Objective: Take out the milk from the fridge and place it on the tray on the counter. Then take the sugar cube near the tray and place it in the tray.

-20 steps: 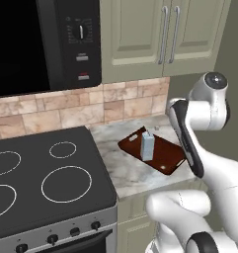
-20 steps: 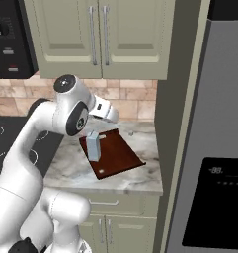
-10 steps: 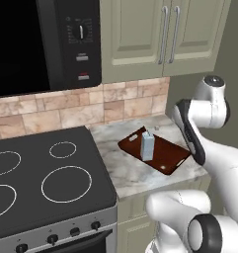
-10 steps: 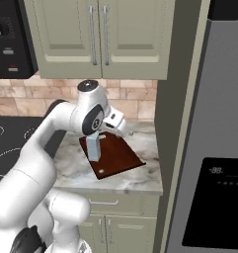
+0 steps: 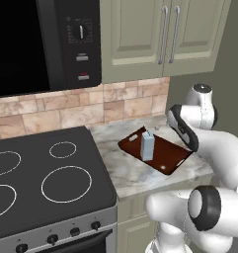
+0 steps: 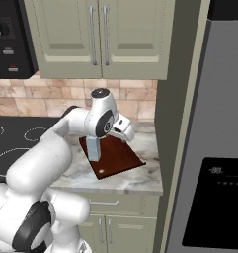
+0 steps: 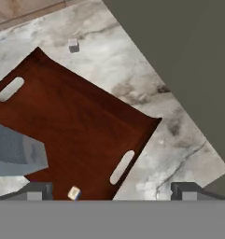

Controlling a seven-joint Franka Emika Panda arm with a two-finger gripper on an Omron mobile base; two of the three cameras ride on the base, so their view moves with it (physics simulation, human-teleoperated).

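Observation:
The milk point(image 5: 147, 146) stands upright on the dark red-brown tray point(image 5: 165, 154), which lies on the marbled counter point(image 5: 125, 173). From the right base view, the milk point(image 6: 93, 148) is at the tray's point(image 6: 118, 159) left part, with my hand point(image 6: 121, 129) hovering just above the tray. In the hand view my gripper point(image 7: 111, 193) is open and holds nothing, above the tray's point(image 7: 81, 126) end with a handle slot. The milk point(image 7: 16, 151) is off to its left. The sugar cube point(image 7: 73, 45) lies on the counter beyond the tray's far corner, near the backsplash. The grey fridge point(image 6: 214, 148) stands shut at the right.
A black stovetop point(image 5: 41, 178) with ring burners lies left of the counter, a microwave point(image 5: 41, 44) above it. Pale cabinets point(image 6: 96, 39) hang over the counter. The fridge's side wall point(image 7: 188, 60) bounds the counter close beside the tray. A tiny tan speck point(image 7: 74, 193) shows at the tray's near edge.
My arm has swung right, away from above the milk toward the tray's fridge-side end. The milk stays standing on the tray. The gripper remains open.

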